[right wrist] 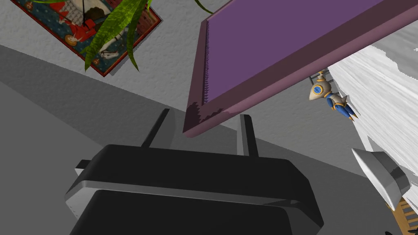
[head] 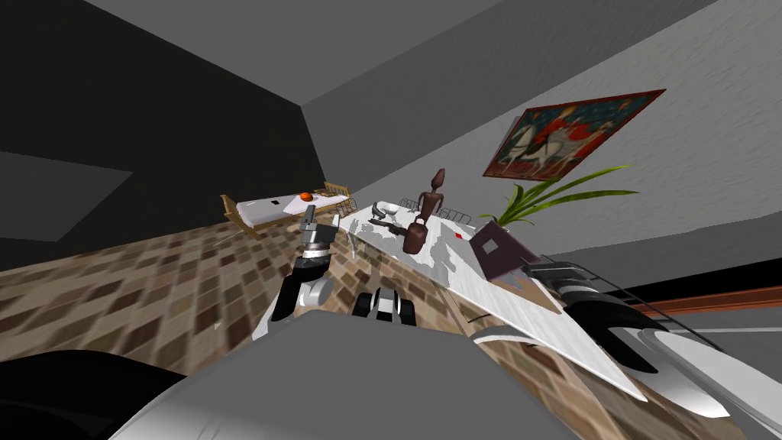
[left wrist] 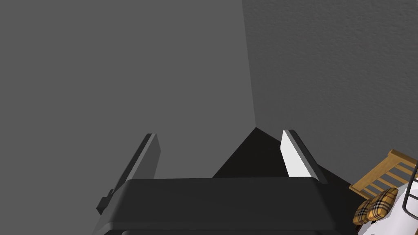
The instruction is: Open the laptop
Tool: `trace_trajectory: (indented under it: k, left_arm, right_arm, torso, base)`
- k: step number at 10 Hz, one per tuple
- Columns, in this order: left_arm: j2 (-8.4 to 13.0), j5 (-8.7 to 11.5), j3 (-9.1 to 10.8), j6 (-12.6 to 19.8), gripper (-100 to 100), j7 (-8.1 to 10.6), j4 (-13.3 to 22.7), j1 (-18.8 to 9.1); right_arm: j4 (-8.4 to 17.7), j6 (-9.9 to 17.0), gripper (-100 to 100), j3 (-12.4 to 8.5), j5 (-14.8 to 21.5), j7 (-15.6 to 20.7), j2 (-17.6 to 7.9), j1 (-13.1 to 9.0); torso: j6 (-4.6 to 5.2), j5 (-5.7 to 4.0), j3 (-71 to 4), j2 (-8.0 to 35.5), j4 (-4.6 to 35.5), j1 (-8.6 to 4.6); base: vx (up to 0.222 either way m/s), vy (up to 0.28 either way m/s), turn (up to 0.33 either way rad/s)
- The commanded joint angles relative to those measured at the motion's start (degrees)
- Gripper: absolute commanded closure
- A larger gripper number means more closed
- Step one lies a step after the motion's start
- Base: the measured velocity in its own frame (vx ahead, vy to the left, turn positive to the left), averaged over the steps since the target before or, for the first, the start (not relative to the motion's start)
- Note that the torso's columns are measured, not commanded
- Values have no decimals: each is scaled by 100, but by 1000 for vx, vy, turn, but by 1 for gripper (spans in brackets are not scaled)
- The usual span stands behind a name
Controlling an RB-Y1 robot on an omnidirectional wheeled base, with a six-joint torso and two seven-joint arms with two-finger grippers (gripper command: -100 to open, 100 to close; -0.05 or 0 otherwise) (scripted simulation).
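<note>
Laptop: dull purple slab (head: 498, 252) with a darker maroon rim and a small pale square on its face
Laptop's place: on the white counter (head: 534, 313), along from the brown statue (head: 421, 218) on the side nearer me, its panel angled up off the counter
Right end effector: (right wrist: 204, 113) partly open, fingers closer together than the left's
Right contact: the laptop's near corner lay between the two fingers; one finger stood clear of it and the rim crossed the other's tip
Left end effector: (left wrist: 219, 133) wide open and holding nothing, raised off the counter's edge on the statue's far side from the laptop
</note>
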Motion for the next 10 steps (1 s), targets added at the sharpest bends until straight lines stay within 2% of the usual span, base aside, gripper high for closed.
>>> trace_trajectory:
  k: [1,3,4,5,6,7,10]
  left_arm:
    - [0,0,0,0,0,0,0,0]
    - [0,0,0,0,0,0,0,0]
    - [0,0,0,0,0,0,0,0]
    - [0,0,0,0,0,0,0,0]
    - [0,0,0,0,0,0,0,0]
    - [0,0,0,0,0,0,0,0]
    - [1,0,1,0,0,0,0,0]
  right_arm:
    - [159,-114,100,28,-278,-240,55,-111]
    - [265,-206,100,45,-489,-416,79,-222]
    - [203,-165,100,31,-428,-361,47,-191]
    - [340,-253,100,81,-596,-466,233,-379]
    - [408,-293,100,108,-672,-506,327,-468]
    - [543,-373,100,162,-824,-586,513,-647]
    - [746,-492,100,242,-1053,-707,792,-915]
  torso:
    - [-3,-4,-3,-3,-4,-4]
    - [-12,0,-7,-10,-3,0]
    - [-16,6,-6,-4,0,1]
    - [-19,18,-9,-9,1,30]
    - [-28,12,-8,-9,-3,21]
    - [-27,1,-5,-5,-3,3]
    - [-22,-13,-14,-25,-17,0]
  base:
    - [-56,-75,17]
    - [-55,-79,10]
    - [-36,-42,7]
    - [-49,-78,27]
    - [-83,-127,57]
    - [-95,-170,63]
    - [-82,-151,33]
